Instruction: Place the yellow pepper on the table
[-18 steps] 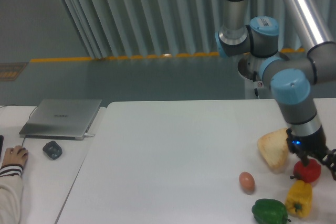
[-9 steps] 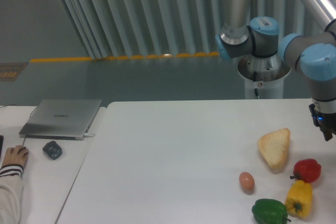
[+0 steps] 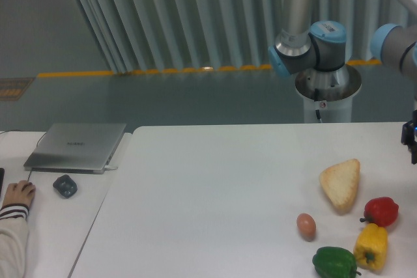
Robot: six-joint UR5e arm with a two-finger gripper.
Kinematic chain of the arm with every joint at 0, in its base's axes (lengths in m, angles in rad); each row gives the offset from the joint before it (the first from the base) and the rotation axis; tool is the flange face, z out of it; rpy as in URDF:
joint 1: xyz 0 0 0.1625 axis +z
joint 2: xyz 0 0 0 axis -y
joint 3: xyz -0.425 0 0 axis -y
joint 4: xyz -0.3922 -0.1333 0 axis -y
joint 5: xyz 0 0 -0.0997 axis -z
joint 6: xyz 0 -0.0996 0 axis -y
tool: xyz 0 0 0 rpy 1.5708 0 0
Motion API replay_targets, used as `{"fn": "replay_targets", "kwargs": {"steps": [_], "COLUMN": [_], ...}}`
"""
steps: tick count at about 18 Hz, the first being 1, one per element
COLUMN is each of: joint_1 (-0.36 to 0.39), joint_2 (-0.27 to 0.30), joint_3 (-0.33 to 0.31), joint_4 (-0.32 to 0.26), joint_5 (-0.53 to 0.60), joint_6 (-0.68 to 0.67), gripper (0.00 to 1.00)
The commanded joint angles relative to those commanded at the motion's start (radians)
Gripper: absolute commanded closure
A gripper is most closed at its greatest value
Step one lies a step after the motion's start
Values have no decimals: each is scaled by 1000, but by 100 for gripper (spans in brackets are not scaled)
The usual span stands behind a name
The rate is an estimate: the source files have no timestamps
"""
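One glossy yellow bell pepper [image 3: 371, 247] lies near the front right corner of your large white surface [image 3: 215, 200], close to the right edge of the view and not far from the bottom one. Its long axis runs roughly upright in the picture, leaning a little, with the broader end toward the top and the narrower end toward the front edge. You have a red bell pepper [image 3: 381, 211] just beside it on the far side, almost touching, and a dark green bell pepper [image 3: 335, 262] just beside it on the left. A brown egg [image 3: 306, 225] sits a bit further left, and a triangular slice of toasted bread [image 3: 341, 184] lies behind that. Everything left of the egg is bare white top, so your open room lies that way.

Your hand [image 3: 411, 141] shows only as a dark sliver at the right border, raised well above and behind the yellow pepper, apart from it. You cannot tell how far its fingers are spread or whether it has hold of anything.
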Motion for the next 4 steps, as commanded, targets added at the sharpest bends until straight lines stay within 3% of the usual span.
{"fn": "replay_targets", "kwargs": {"steps": [4], "joint_1": [48], "joint_2": [9], "joint_3": [-3], "joint_4": [-26], "joint_5": [-19], "joint_6": [71], "gripper": [0]}}
